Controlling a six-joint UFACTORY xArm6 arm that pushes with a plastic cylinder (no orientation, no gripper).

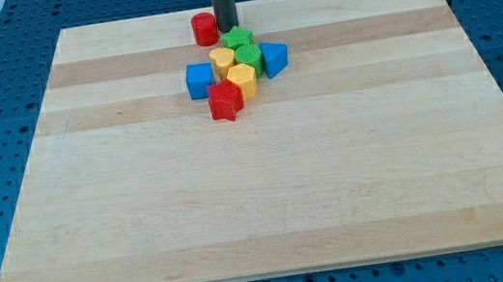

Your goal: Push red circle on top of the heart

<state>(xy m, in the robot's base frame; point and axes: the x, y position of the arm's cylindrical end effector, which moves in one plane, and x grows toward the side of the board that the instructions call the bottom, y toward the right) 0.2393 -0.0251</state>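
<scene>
The red circle stands near the board's top edge, apart from the cluster below it. My tip is just to the right of the red circle, touching or nearly touching it, and just above the green star. The yellow heart sits in the cluster, below the red circle and to the lower left of the green star.
The cluster also holds a green block, a blue triangle, a blue cube, a yellow hexagon and a red star. They rest on a wooden board over a blue perforated table.
</scene>
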